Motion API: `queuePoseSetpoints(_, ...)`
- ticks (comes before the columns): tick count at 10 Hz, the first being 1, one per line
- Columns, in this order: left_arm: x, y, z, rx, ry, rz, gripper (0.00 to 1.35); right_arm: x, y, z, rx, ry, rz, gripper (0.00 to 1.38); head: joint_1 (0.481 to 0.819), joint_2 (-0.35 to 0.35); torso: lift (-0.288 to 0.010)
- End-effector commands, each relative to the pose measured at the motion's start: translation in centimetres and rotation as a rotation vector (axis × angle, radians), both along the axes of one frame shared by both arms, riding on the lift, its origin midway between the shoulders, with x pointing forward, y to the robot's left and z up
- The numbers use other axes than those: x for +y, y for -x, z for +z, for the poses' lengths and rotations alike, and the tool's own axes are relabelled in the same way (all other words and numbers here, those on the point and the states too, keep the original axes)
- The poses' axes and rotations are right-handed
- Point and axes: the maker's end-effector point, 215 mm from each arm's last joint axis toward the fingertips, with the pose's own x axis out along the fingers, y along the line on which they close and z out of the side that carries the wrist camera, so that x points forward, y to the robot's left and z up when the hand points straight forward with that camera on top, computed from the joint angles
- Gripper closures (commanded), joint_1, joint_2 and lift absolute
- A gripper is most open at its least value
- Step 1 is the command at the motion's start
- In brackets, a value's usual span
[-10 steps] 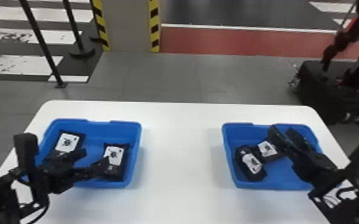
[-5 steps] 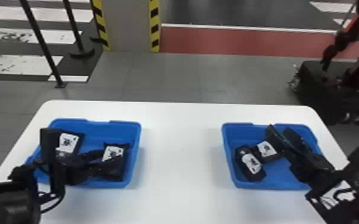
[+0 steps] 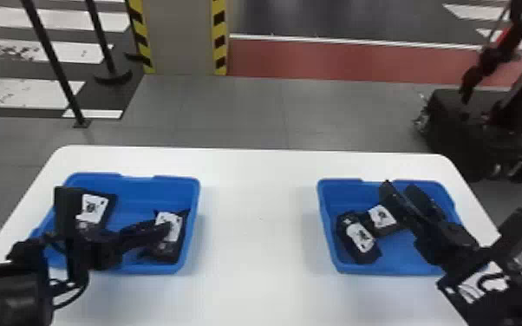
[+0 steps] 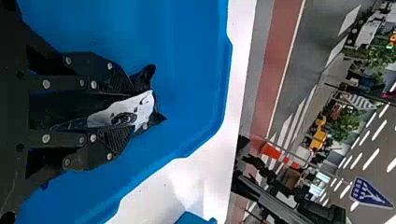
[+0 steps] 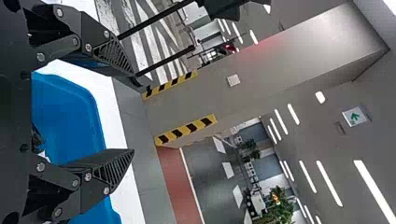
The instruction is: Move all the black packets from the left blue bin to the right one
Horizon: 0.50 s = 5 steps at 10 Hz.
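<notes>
Black packet (image 4: 122, 110) between fingers (image 4: 113, 140), left wrist view

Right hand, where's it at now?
Head view: the right hand is above the right half of the right bin, toward the far rim, just right of the farther black packet.

We can read no words on the black packets' (image 3: 366, 256) labels (image 3: 360, 236) or the blue sign (image 4: 369, 192); a white sign (image 5: 355, 116) bears a green arrow.
</notes>
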Motion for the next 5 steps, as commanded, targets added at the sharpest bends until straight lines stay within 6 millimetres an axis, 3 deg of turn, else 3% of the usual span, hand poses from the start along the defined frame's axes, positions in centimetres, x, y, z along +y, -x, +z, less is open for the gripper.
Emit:
queuePoseSetpoints(1,0.2,-0.5,1.0,-0.065,-0.015,-0.011,1.21,0.5,0.0,0.1,-0.003,-0.009,0.011,0.49,0.695,-0.043,-0.110)
queuePoseSetpoints(4,-0.8,0.9,3.5,-0.152,0.021,-0.037,1.21,1.9,0.3,1.0,-0.021,-0.021,0.039,0.49,0.695,-0.036,-0.110)
queuePoseSetpoints(5,-0.7,1.6,5.1,-0.171,0.012,-0.038,1.21,2.3,0.4,1.1,-0.023,-0.027,0.049,0.49,0.695,-0.035,-0.110)
